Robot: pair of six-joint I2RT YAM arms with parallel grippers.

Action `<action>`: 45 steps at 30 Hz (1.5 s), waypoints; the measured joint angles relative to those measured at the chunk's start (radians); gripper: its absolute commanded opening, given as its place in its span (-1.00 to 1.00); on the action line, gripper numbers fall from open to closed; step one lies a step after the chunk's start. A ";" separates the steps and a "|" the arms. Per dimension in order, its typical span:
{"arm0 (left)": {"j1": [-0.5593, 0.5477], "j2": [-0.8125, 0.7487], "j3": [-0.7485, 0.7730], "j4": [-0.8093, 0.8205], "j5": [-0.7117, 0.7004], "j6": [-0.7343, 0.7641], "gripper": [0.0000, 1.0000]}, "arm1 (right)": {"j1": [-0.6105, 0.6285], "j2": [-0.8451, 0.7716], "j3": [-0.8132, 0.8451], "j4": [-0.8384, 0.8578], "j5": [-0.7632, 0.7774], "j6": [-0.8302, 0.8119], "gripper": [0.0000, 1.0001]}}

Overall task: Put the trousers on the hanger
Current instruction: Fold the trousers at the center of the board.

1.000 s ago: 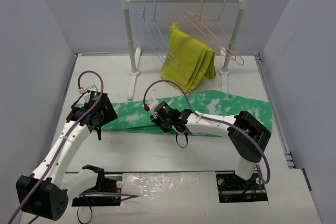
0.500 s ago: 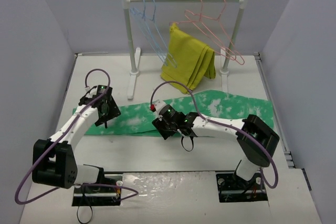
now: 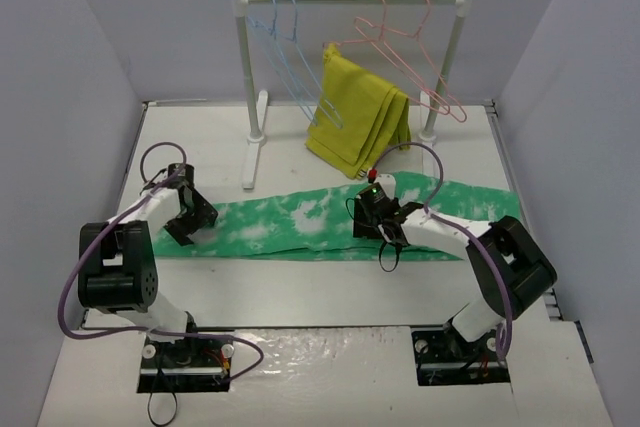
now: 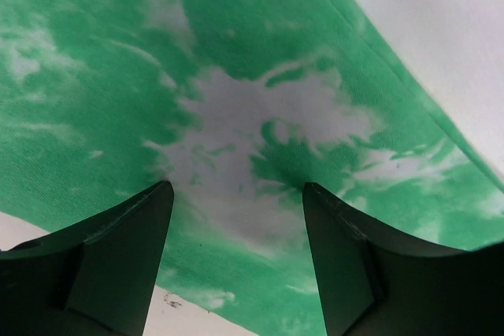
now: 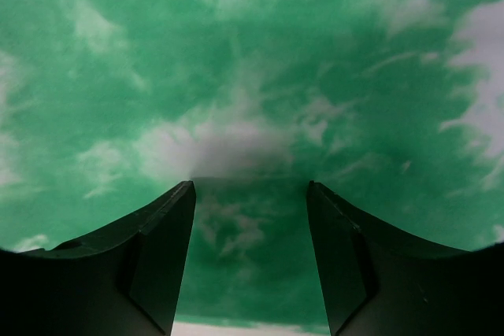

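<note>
Lowered since the earlier frame, the left gripper [image 3: 186, 219] is held open over the left end of the trousers [image 3: 290, 229], the right gripper [image 3: 376, 217] open right of centre. The trousers are laid left-to-right across the worktop [image 3: 300, 292], below the hanger [image 3: 292, 57] at upper centre.

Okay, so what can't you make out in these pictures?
- Top view: the right arm covers part of the trousers, so whether its jaws touch the cloth is hidden.
- Wrist views: only cloth and some white table beyond open jaws; the trousers' ends are cut off by the frame edges.
- Top view: the blue hangers are too thin to tell apart.
</note>
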 measured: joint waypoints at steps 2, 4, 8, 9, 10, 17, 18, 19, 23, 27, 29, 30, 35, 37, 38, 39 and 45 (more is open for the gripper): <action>0.045 -0.001 0.000 0.002 0.023 -0.004 0.27 | 0.024 -0.009 -0.012 0.005 0.016 0.050 0.13; 0.089 -0.001 0.000 0.005 0.048 -0.005 0.27 | 0.054 -0.011 -0.019 0.002 0.054 0.086 0.15; 0.168 0.001 0.001 0.006 0.089 -0.002 0.27 | 0.144 -0.011 -0.018 -0.029 0.113 0.131 0.19; 0.192 0.002 0.002 0.006 0.102 0.001 0.27 | 0.178 -0.001 -0.010 -0.047 0.126 0.140 0.21; 0.219 0.004 0.004 0.007 0.111 0.001 0.26 | 0.213 0.016 0.007 -0.057 0.143 0.148 0.23; 0.370 0.026 0.031 0.008 0.122 0.028 0.27 | 0.382 0.151 0.159 -0.103 0.203 0.189 0.25; 0.383 0.027 0.034 0.008 0.117 0.035 0.27 | 0.395 0.161 0.171 -0.103 0.204 0.191 0.25; 0.392 0.026 0.034 0.007 0.110 0.045 0.27 | 0.406 0.165 0.176 -0.103 0.204 0.194 0.25; 0.398 0.003 0.034 -0.018 0.097 0.075 0.27 | 0.423 0.153 0.177 -0.124 0.199 0.200 0.26; 0.357 -0.142 0.033 -0.047 0.082 0.117 0.27 | 0.427 0.106 0.176 -0.217 0.188 0.198 0.32; 0.279 -0.247 0.033 -0.046 0.054 0.141 0.27 | 0.418 0.057 0.173 -0.255 0.185 0.194 0.34; 0.230 -0.292 0.033 -0.043 0.047 0.154 0.27 | 0.402 0.027 0.170 -0.267 0.183 0.194 0.35; -0.051 -0.403 0.024 -0.029 0.019 0.183 0.27 | 0.233 -0.123 0.106 -0.275 0.156 0.216 0.58; -0.138 -0.401 -0.013 -0.010 0.005 0.172 0.27 | 0.090 -0.176 0.042 -0.278 0.147 0.234 0.63; -0.169 -0.394 -0.039 -0.004 0.006 0.166 0.27 | 0.022 -0.191 0.014 -0.284 0.146 0.244 0.64; -0.192 -0.381 -0.065 -0.004 0.006 0.150 0.27 | -0.043 -0.201 -0.009 -0.290 0.136 0.248 0.65; -0.180 -0.308 -0.207 0.013 -0.018 0.033 0.27 | -0.368 -0.234 -0.104 -0.258 0.024 0.247 0.68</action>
